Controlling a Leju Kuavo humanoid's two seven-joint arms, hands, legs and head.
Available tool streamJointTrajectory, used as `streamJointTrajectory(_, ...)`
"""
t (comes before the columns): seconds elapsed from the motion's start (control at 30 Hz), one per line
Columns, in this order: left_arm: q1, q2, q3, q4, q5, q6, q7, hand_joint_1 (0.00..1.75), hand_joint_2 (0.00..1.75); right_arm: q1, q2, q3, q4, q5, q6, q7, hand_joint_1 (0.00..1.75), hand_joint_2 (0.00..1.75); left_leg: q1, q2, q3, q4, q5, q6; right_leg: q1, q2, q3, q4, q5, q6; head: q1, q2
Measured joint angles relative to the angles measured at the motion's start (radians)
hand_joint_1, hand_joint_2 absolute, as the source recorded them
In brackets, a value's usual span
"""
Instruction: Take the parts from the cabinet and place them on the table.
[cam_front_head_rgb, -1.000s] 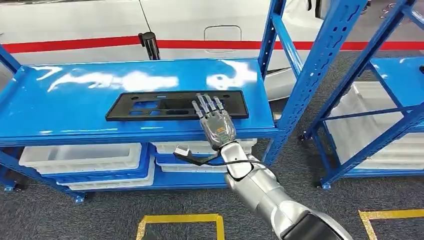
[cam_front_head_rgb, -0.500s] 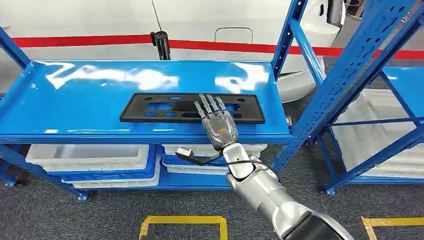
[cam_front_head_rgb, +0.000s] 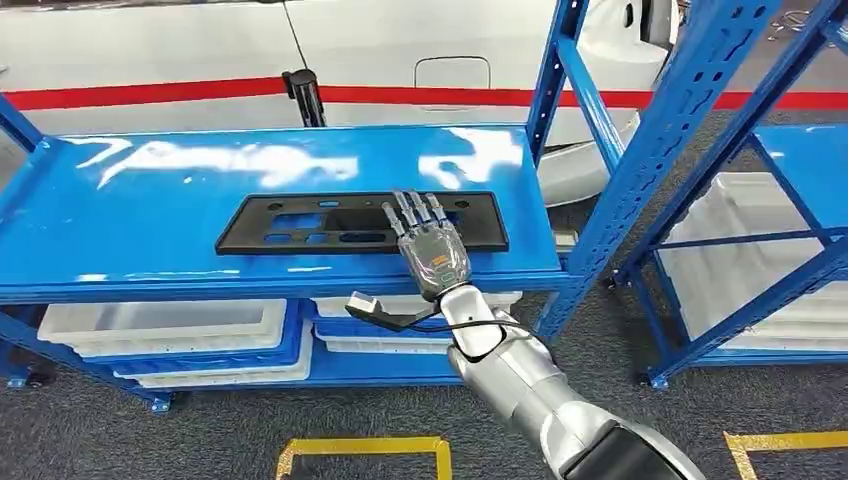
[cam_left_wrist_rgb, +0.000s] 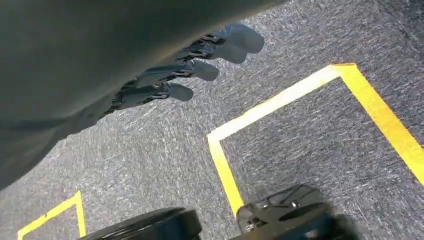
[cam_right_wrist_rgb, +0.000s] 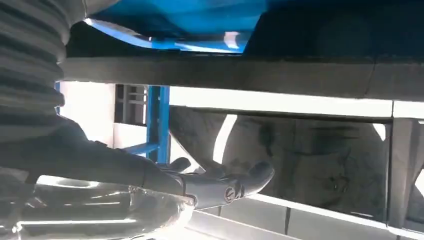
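Note:
A long flat black part (cam_front_head_rgb: 300, 222) with several cut-outs lies on the top of the blue cabinet shelf (cam_front_head_rgb: 150, 190). My right hand (cam_front_head_rgb: 430, 255) reaches up to the shelf's front edge. Its fingers lie straight and flat on the part's near edge, right of the middle. The thumb (cam_front_head_rgb: 365, 305) sticks out below the shelf edge, apart from the part. In the right wrist view the thumb (cam_right_wrist_rgb: 220, 185) sits under the shelf's dark underside (cam_right_wrist_rgb: 225, 75). My left hand (cam_left_wrist_rgb: 200, 60) hangs over the carpet, fingers straight and holding nothing.
White bins (cam_front_head_rgb: 170, 325) fill the lower shelf of the cabinet. A second blue rack (cam_front_head_rgb: 790, 160) with white bins (cam_front_head_rgb: 730, 270) stands to the right. Behind the shelf are a black post (cam_front_head_rgb: 303, 95) and a white car body with a red stripe (cam_front_head_rgb: 150, 95). Yellow lines (cam_front_head_rgb: 360, 445) mark the carpet.
The whole view has swayed right and back left, so the camera moved. My right hand stays on the part's near edge, about where it was.

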Motion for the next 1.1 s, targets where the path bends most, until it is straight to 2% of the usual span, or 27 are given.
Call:
streamJointTrajectory(0.03,0.0,0.0,0.0,0.0,0.0,0.001,0.0,0.0,0.0,0.0,0.0,0.0,0.0,0.0,0.0,0.0,0.0,1.75,0.001,0.003,0.044,-0.085,0.035,0.003,0.0,0.0,0.005,0.0,-0.004,0.006,0.0,0.0)
streamJointTrajectory(0.07,-0.001,0.0,0.0,0.0,-0.002,0.002,0.002,0.0,0.0,-0.001,0.0,0.0,0.0,0.0,0.0,0.002,0.0,1.75,-0.006,0.003,0.06,-0.115,0.026,0.008,0.014,0.001,0.005,0.003,-0.009,0.014,0.0,0.0)
streamJointTrajectory(0.13,-0.002,0.0,0.0,0.0,-0.006,0.003,0.004,0.0,0.0,-0.002,0.0,0.0,0.0,0.0,0.0,0.004,0.0,1.75,-0.009,0.0,0.057,-0.114,0.027,0.018,0.012,0.001,0.003,0.002,-0.011,0.019,0.006,0.0)
streamJointTrajectory(0.2,-0.001,0.0,0.0,0.0,-0.009,0.005,0.007,0.0,0.0,-0.003,0.0,0.0,0.0,0.0,0.0,0.009,0.0,1.75,-0.018,-0.002,0.056,-0.115,0.024,0.036,0.008,-0.001,0.005,-0.003,-0.013,0.035,0.005,0.0)
streamJointTrajectory(0.23,-0.001,0.0,0.0,0.0,-0.011,0.007,0.007,0.0,0.0,-0.005,0.001,0.0,-0.001,0.0,0.0,0.011,0.0,1.75,-0.013,-0.002,0.066,-0.127,0.031,0.046,0.016,-0.001,0.001,0.0,-0.017,0.042,0.006,0.0)
streamJointTrajectory(0.27,-0.001,0.0,0.0,0.0,-0.012,0.008,0.007,0.0,0.0,-0.006,-0.001,0.0,-0.001,0.0,0.0,0.013,0.0,1.75,-0.013,-0.002,0.069,-0.132,0.034,0.052,0.009,-0.004,-0.009,0.023,-0.025,0.042,0.006,0.0)
streamJointTrajectory(0.3,-0.002,0.0,0.0,0.0,-0.014,0.009,0.007,0.0,0.0,-0.009,-0.001,0.0,-0.001,0.0,0.0,0.015,0.0,1.75,-0.014,-0.001,0.07,-0.133,0.032,0.059,0.012,-0.003,-0.031,0.067,-0.048,0.036,0.006,0.0)
streamJointTrajectory(0.33,-0.004,0.0,0.0,0.0,-0.014,0.009,0.007,0.0,0.0,-0.01,-0.003,0.0,-0.001,0.0,0.0,0.018,0.0,1.75,-0.016,-0.001,0.071,-0.133,0.032,0.066,0.009,-0.003,-0.077,0.156,-0.085,0.028,0.008,0.0)
streamJointTrajectory(0.37,-0.004,0.0,0.0,0.0,-0.016,0.009,0.007,0.0,0.0,-0.008,-0.005,0.0,0.0,0.0,0.0,0.019,0.0,1.75,-0.017,-0.002,0.071,-0.133,0.031,0.069,0.008,-0.003,-0.126,0.242,-0.116,0.024,0.007,0.0)
streamJointTrajectory(0.4,-0.003,0.0,0.0,0.0,-0.017,0.01,0.008,0.0,0.0,-0.004,-0.009,0.0,0.001,0.0,0.0,0.02,0.0,1.75,-0.017,-0.003,0.07,-0.133,0.03,0.07,0.008,-0.003,-0.169,0.315,-0.136,0.025,0.009,0.0)
streamJointTrajectory(0.43,-0.002,0.0,0.0,0.0,-0.019,0.011,0.012,0.0,0.0,-0.001,-0.012,0.001,0.001,0.0,0.0,0.021,0.0,1.75,-0.018,-0.005,0.071,-0.132,0.03,0.069,0.008,-0.003,-0.192,0.347,-0.137,0.031,0.009,0.0)
streamJointTrajectory(0.47,-0.002,0.0,0.0,0.0,-0.022,0.013,0.014,0.0,0.0,0.0,-0.013,0.001,0.001,0.0,0.0,0.021,0.0,1.75,-0.018,-0.007,0.072,-0.132,0.029,0.069,0.008,-0.003,-0.189,0.326,-0.12,0.039,0.009,0.0)
streamJointTrajectory(0.5,-0.002,0.0,-0.001,0.0,-0.024,0.015,0.015,0.0,0.0,-0.002,-0.014,0.0,0.001,0.0,0.0,0.021,0.0,1.75,-0.018,-0.008,0.074,-0.132,0.027,0.067,0.008,-0.003,-0.159,0.258,-0.086,0.049,0.01,0.0)
streamJointTrajectory(0.53,-0.002,0.0,-0.002,0.0,-0.024,0.017,0.016,0.0,0.0,-0.002,-0.014,0.0,0.001,0.0,0.0,0.021,0.0,1.75,-0.018,-0.009,0.077,-0.132,0.025,0.064,0.008,-0.004,-0.112,0.16,-0.046,0.057,0.01,0.0)
streamJointTrajectory(0.57,-0.003,0.0,-0.002,0.0,-0.023,0.018,0.02,0.0,0.0,-0.002,-0.014,0.0,0.001,0.0,0.0,0.021,0.0,1.75,-0.018,-0.01,0.08,-0.132,0.023,0.061,0.008,-0.005,-0.065,0.067,-0.016,0.058,0.01,0.0)
streamJointTrajectory(0.6,-0.003,0.0,-0.002,0.0,-0.021,0.018,0.023,0.0,0.0,-0.004,-0.013,0.0,0.001,0.0,0.0,0.021,0.24,1.75,-0.026,-0.01,0.079,-0.129,0.02,0.054,0.011,-0.007,-0.032,0.004,-0.005,0.05,0.011,0.0)
streamJointTrajectory(0.63,-0.002,0.0,-0.002,0.0,-0.021,0.018,0.023,0.0,0.0,-0.004,-0.01,0.0,0.001,0.0,0.0,0.019,1.75,1.75,-0.028,-0.01,0.078,-0.126,0.015,0.049,0.013,-0.007,-0.027,0.002,0.014,0.043,0.01,0.0)
streamJointTrajectory(0.67,-0.001,0.0,-0.002,0.0,-0.02,0.02,0.023,0.0,0.0,-0.003,-0.009,-0.002,0.001,0.0,0.0,0.014,1.75,1.75,-0.031,-0.008,0.077,-0.121,0.007,0.054,-0.002,-0.007,-0.028,0.0,0.021,0.04,0.007,0.0)
streamJointTrajectory(0.7,-0.001,0.0,-0.002,0.0,-0.02,0.023,0.022,0.0,0.0,-0.003,-0.008,-0.007,0.003,0.0,0.0,0.006,1.75,1.75,-0.027,-0.008,0.079,-0.121,0.009,0.065,0.003,-0.007,-0.028,0.001,0.02,0.041,0.007,0.0)
streamJointTrajectory(0.73,-0.001,0.0,-0.002,0.0,-0.02,0.025,0.022,0.0,0.0,-0.003,-0.005,-0.012,0.005,-0.002,0.0,0.0,1.75,1.75,-0.024,-0.007,0.079,-0.121,0.009,0.059,0.006,-0.006,-0.028,0.001,0.021,0.04,0.008,0.0)
streamJointTrajectory(0.77,-0.001,0.0,-0.002,0.0,-0.02,0.027,0.022,0.0,0.0,-0.004,-0.003,-0.014,0.008,-0.015,0.0,0.002,1.75,1.75,-0.022,-0.007,0.08,-0.122,0.01,0.057,0.008,-0.005,-0.029,0.001,0.021,0.04,0.008,0.0)
streamJointTrajectory(0.83,-0.001,0.0,-0.002,0.0,-0.022,0.032,0.022,0.0,0.0,-0.005,-0.002,-0.013,0.012,-0.02,0.0,0.002,1.75,1.75,-0.02,-0.006,0.081,-0.124,0.012,0.055,0.011,-0.004,-0.029,0.001,0.02,0.039,0.008,0.0)
streamJointTrajectory(0.9,-0.001,0.0,-0.002,0.0,-0.026,0.034,0.02,0.0,0.0,-0.006,-0.002,-0.016,0.017,-0.018,0.0,-0.003,1.75,1.75,-0.019,-0.006,0.081,-0.125,0.012,0.055,0.013,-0.004,-0.029,0.002,0.019,0.031,0.008,0.0)
streamJointTrajectory(0.97,-0.001,0.0,-0.003,0.0,-0.029,0.035,0.016,0.0,0.0,-0.006,0.0,-0.022,0.022,-0.012,0.0,-0.009,1.75,1.75,-0.017,-0.006,0.082,-0.126,0.012,0.053,0.015,-0.004,-0.029,0.002,0.019,0.031,0.008,0.0)
streamJointTrajectory(1.03,-0.001,0.0,-0.003,0.0,-0.029,0.035,0.015,0.0,0.0,-0.006,0.0,-0.03,0.026,-0.012,0.0,-0.012,1.75,1.75,-0.015,-0.006,0.082,-0.126,0.011,0.04,0.017,-0.004,-0.029,0.002,0.018,0.029,0.007,0.0)
streamJointTrajectory(1.1,-0.001,0.0,-0.003,0.0,-0.029,0.035,0.014,0.0,0.0,-0.006,0.0,-0.034,0.027,-0.011,0.0,-0.013,1.75,1.75,-0.014,-0.006,0.082,-0.126,0.011,0.038,0.018,-0.005,-0.029,0.002,0.018,0.028,0.007,0.0)
